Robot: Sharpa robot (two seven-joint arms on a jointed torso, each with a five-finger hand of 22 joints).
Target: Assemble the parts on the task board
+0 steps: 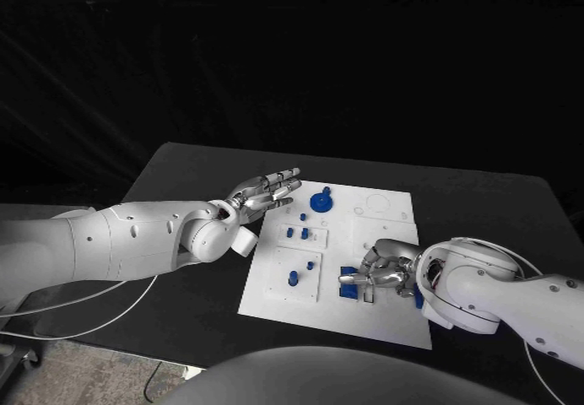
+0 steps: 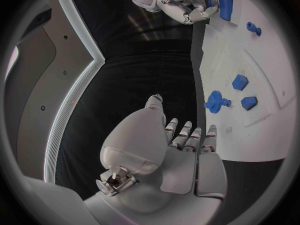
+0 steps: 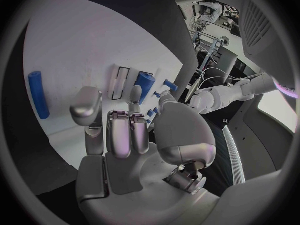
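My right hand (image 1: pixel 383 268) sits over the near right part of the task board (image 1: pixel 377 325), fingers curled down at a blue block (image 1: pixel 352 283); I cannot tell whether it grips. My left hand (image 1: pixel 262 192) hovers spread and empty at the board's far left edge, near the blue gear (image 1: pixel 320 202). Black counter (image 1: pixel 487 202) beneath.

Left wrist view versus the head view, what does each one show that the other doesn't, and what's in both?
The left wrist view alone shows the inner side of the left hand, fingers straight and together, holding nothing. The head view alone shows the whole task board on the black table, and both white arms. Both show the blue gear-shaped part beside the left hand's fingertips, two small blue blocks, and the right hand with fingers curled down over blue parts at the board's near right.
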